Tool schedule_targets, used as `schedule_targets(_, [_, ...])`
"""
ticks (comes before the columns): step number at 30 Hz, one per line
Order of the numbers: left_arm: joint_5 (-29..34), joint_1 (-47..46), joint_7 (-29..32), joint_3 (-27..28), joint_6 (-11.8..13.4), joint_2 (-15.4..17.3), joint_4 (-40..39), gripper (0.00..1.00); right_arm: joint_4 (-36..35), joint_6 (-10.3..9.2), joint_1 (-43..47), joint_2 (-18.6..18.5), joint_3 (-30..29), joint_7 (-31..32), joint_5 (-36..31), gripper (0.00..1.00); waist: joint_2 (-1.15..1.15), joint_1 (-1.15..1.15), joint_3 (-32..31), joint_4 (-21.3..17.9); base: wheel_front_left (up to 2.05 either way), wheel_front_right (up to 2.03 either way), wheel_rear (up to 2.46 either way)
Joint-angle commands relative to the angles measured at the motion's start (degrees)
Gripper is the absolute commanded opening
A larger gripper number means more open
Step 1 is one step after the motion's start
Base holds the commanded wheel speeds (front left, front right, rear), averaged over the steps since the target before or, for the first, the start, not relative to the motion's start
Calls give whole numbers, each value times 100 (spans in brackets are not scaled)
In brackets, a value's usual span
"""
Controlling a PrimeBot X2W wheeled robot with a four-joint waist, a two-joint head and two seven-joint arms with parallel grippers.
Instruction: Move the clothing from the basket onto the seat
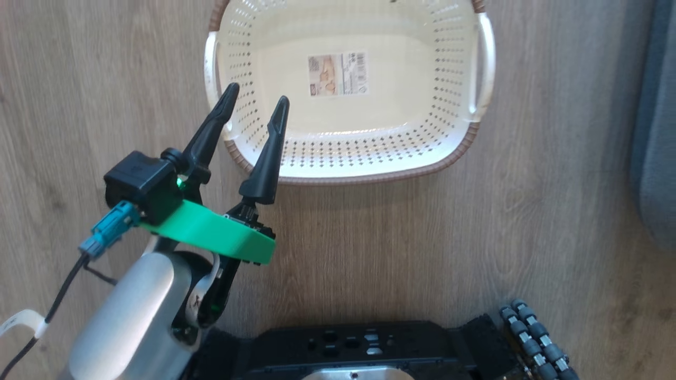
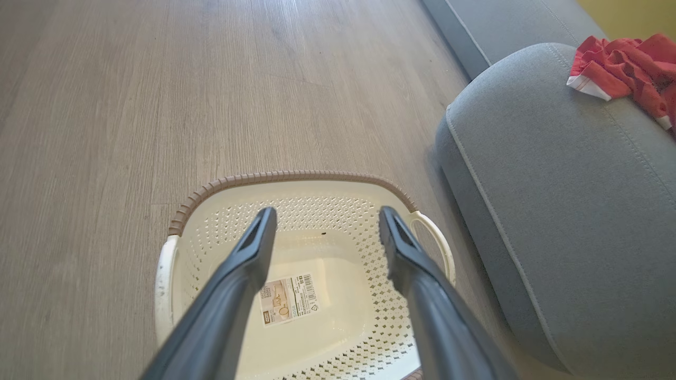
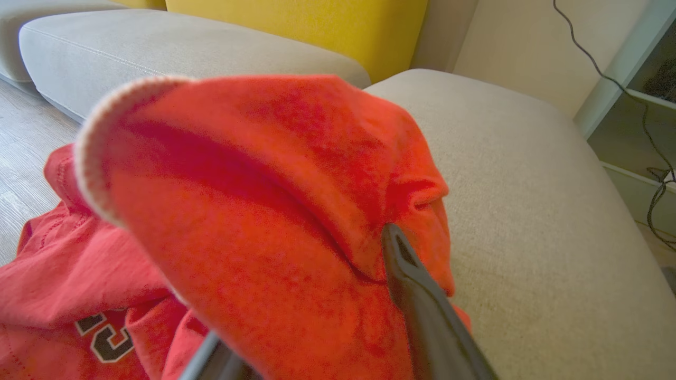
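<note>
Head view: the left hand (image 1: 257, 94) is reaching up from the lower left of the frame. Its two dark fingers are standing apart, released, with the tips hanging over the near left corner of the small cream perforated plastic basket (image 1: 438, 79) with a brown woven-look rim. The basket is sitting at top centre on the grey wood-look floor (image 1: 369, 253), with a paper label (image 1: 338, 74) showing on its bottom. The large grey fabric-upholstered seat (image 1: 655, 132) is running down the right edge.

Left wrist view: the left hand (image 2: 327, 211) is spreading its fingers above the basket (image 2: 296, 175) at lower centre. The bright red soft clothing (image 2: 623, 66) with white trim is lying crumpled on the seat (image 2: 554, 184) in the upper right corner, well apart from this hand.

Right wrist view: the right hand (image 3: 325, 232) is rising from the bottom edge with its jaws apart, clamping nothing. A fold of the clothing (image 3: 264, 211) is draping over the finger at the frame's left and touching the inner side of the other. A red jersey with dark lettering (image 3: 100, 338) is lying on the seat (image 3: 528, 184) at lower left.
</note>
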Motion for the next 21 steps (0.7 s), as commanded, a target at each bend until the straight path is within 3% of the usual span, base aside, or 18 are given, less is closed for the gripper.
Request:
schedule_targets(1, [-49, 98, -59, 173, 17, 119, -134, 100, -225, 40, 154, -115, 169, -46, -52, 100, 0, 0, -226, -127, 0, 0, 0])
schedule_targets(7, [-178, 81, -133, 153, -75, 34, 129, 100, -343, 40, 855, -47, 952, -23, 222, 100, 0, 0, -977, -332, 0, 0, 0])
schedule_targets(13, [-343, 273, -309, 301, -85, 10, 480, 100, -760, 40, 1912, -11, 2201, -17, 1125, 100, 0, 0, -1915, -515, 0, 0, 0])
schedule_targets(21, [-439, 785, -526, 658, -19, 65, 889, 100, -1820, 40, 3556, 172, 3864, 60, 2371, 100, 0, 0, -3200, -235, 0, 0, 0])
